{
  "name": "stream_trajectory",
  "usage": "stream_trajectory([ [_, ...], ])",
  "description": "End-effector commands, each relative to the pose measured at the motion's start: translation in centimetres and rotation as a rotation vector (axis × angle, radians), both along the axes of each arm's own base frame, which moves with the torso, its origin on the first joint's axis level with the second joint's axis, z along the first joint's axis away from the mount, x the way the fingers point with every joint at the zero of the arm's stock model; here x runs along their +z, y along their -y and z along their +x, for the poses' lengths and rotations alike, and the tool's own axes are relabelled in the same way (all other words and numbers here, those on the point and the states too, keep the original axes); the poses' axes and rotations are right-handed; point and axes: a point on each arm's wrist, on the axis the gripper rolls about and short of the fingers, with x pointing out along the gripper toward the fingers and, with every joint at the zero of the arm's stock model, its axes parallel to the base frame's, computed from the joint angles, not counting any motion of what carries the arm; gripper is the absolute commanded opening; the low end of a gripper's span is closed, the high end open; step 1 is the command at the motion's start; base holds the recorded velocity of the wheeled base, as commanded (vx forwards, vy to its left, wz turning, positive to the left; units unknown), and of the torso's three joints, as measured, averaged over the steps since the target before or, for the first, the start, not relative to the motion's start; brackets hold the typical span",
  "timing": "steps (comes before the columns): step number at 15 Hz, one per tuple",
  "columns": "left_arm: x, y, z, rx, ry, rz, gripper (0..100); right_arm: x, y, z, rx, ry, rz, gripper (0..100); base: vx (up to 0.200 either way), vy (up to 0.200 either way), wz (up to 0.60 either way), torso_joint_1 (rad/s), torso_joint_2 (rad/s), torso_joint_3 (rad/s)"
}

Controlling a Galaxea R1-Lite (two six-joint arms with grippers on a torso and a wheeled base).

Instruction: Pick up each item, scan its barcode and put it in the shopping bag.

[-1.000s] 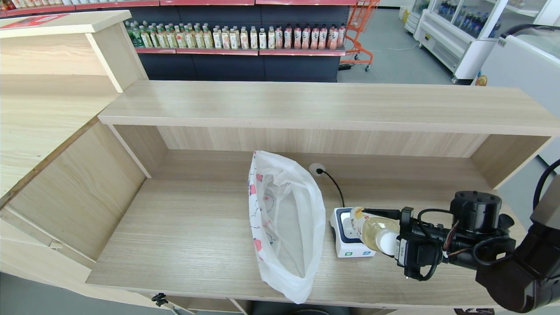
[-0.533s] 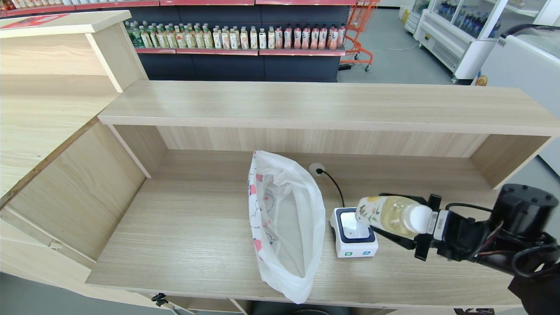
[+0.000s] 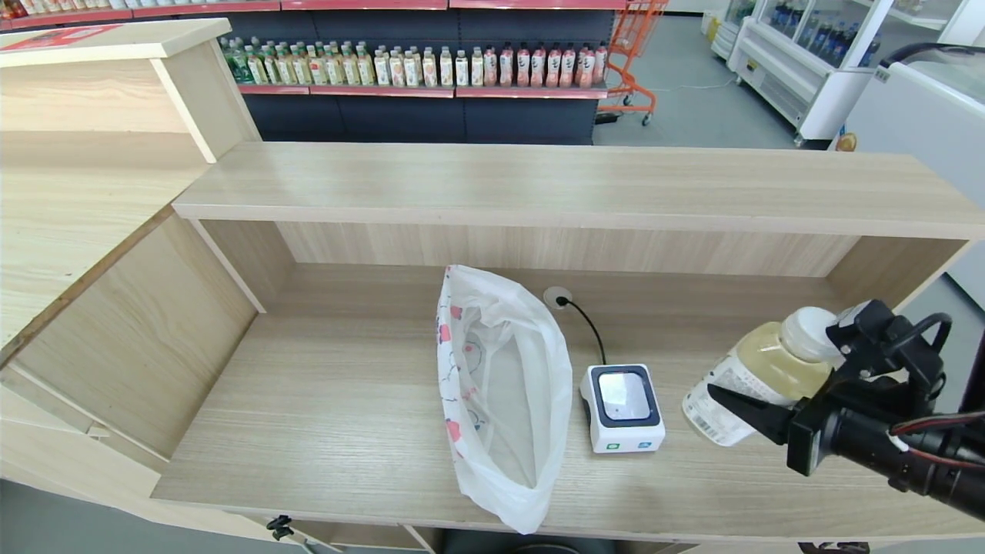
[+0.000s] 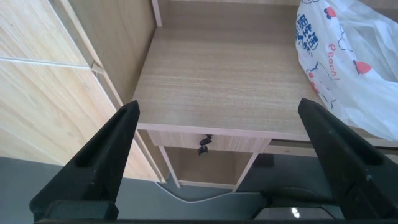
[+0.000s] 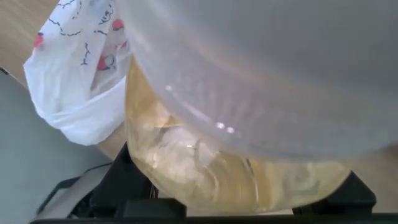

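Note:
My right gripper is shut on a clear bottle of yellowish drink with a white cap, held tilted in the air at the right of the counter, label end down and to the left. The bottle sits close up between the fingers in the right wrist view. The white barcode scanner with a dark window stands on the counter left of the bottle. The white shopping bag with red prints stands open left of the scanner. My left gripper hangs open, high above the level of the counter top, with nothing between its fingers.
A black cable runs from the scanner to a hole at the back of the counter. A raised shelf spans above the back. A side panel walls the left. Bare counter lies left of the bag.
My right gripper has carried the bottle from over the scanner away to the right and upward, turning it from cap-towards-me to cap up and back. Bag and scanner have not moved.

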Motion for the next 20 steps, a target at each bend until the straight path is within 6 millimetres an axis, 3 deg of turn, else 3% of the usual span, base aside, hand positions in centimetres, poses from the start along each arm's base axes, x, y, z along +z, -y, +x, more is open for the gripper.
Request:
stream_trajectory([
  [1,0.0,0.0,0.0,0.000,0.001,-0.001,100,3.8,-0.2,-2.3,-0.020,0.049,0.116,0,0.000,0.000,0.00,0.000,0.00,0.000],
  [3,0.0,0.0,0.0,0.000,0.001,-0.003,100,5.4,-0.2,-2.5,-0.040,-0.029,0.188,0,0.000,0.200,0.00,0.005,0.00,0.002],
  [6,0.0,0.0,0.0,0.000,-0.001,-0.003,100,5.6,-1.2,-1.3,-0.024,-0.106,0.231,0,0.000,0.067,0.00,-0.004,0.00,0.002],
  [10,0.0,0.0,0.0,0.000,0.001,-0.001,100,2.9,-4.2,1.1,0.047,-0.221,0.182,0,0.000,0.000,0.00,0.000,0.00,0.000],
  [14,0.0,0.0,0.0,0.000,-0.001,-0.001,100,-0.5,-6.1,5.1,0.058,-0.197,0.166,0,0.000,0.000,0.00,0.000,0.00,0.000],
  [20,0.0,0.0,0.0,0.000,0.001,-0.001,100,-5.9,-9.2,8.9,0.127,-0.117,0.124,0,0.000,0.000,0.00,0.000,0.00,0.000],
])
